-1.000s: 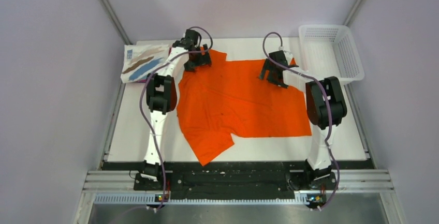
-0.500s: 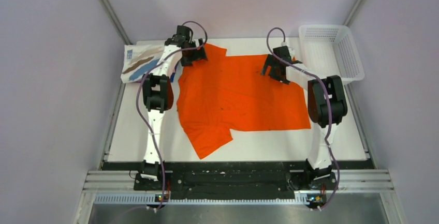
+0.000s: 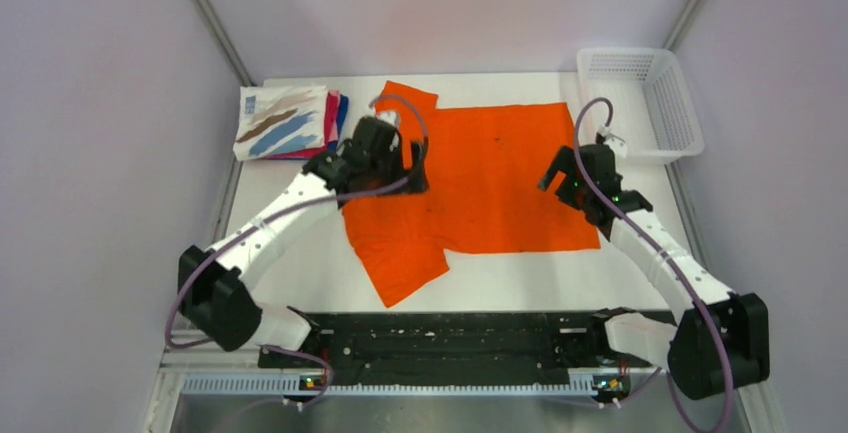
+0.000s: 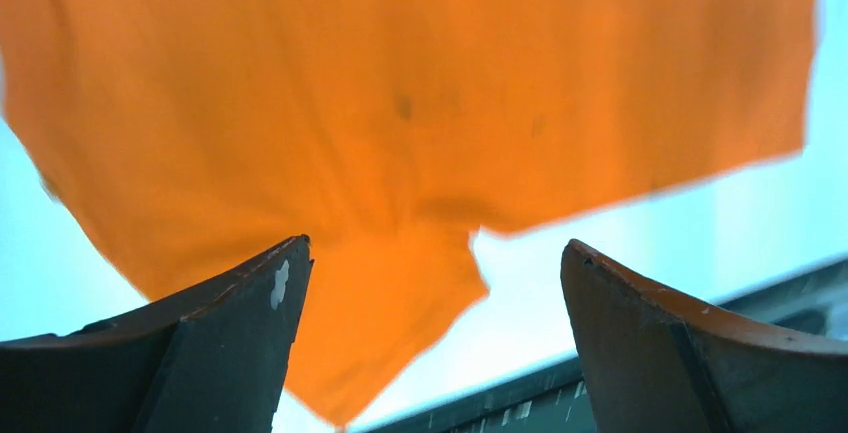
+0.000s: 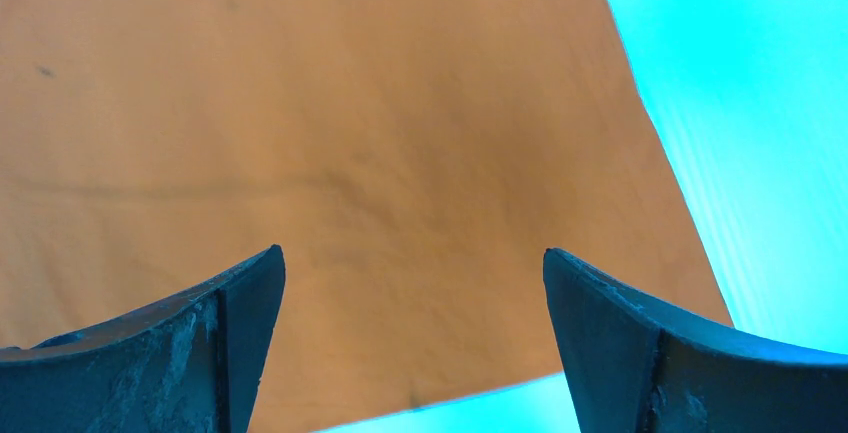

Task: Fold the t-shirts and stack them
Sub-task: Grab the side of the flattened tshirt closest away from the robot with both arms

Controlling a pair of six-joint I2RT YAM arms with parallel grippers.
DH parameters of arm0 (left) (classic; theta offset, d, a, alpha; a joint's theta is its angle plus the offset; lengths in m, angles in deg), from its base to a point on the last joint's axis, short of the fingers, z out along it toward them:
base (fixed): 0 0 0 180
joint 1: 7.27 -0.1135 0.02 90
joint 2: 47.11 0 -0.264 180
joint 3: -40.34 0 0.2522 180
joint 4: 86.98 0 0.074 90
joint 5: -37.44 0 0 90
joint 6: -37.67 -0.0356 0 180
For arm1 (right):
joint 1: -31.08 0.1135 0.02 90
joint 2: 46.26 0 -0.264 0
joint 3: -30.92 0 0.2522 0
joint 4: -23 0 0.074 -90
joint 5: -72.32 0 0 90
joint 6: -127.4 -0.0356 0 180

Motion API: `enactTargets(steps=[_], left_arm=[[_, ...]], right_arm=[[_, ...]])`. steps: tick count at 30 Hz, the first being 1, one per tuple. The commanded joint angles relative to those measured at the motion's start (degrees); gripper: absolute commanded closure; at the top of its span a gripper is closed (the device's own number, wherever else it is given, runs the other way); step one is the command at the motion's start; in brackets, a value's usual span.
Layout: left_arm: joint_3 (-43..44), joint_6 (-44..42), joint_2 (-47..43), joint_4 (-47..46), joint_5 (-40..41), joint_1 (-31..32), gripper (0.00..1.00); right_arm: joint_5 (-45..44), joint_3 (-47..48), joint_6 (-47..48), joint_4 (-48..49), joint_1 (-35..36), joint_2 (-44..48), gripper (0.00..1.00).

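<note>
My left end effector [image 4: 435,243] and right end effector [image 5: 412,249] hang spread, empty, over the orange t-shirt [image 3: 490,173]; I judge it light, limp cloth, best pinched at its corners.

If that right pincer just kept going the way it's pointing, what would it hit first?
Most likely the orange t-shirt lying flat beneath the open right pincer; how far above it hangs is unclear.

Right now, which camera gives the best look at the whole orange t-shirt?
Top external: the orange t-shirt lies spread flat, nearly its whole outline showing. Left wrist shows only one sleeve and some body; right wrist shows only a plain corner.
</note>
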Motion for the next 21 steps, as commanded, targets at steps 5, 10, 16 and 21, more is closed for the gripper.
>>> enactTargets(steps=[5, 10, 16, 21], left_arm=[[-25.8, 15.7, -13.0, 11.3, 10.9, 19.2, 0.07], [-35.8, 21.3, -15.5, 5.5, 5.2, 24.5, 0.18], [-40.0, 22.8, -12.8, 0.4, 6.0, 24.9, 0.34], [-38.1, 22.6, -6.8, 0.1, 7.9, 24.9, 0.5]], right_arm=[[-4.2, -8.4, -2.9, -3.5, -0.1, 9.2, 0.01], [-7.4, -8.6, -5.3, -5.1, -0.2, 9.2, 0.01], [-8.3, -9.4, -6.2, -5.2, -0.6, 9.4, 0.01], [-9.4, -9.9, -7.0, -5.2, -0.8, 9.9, 0.01]])
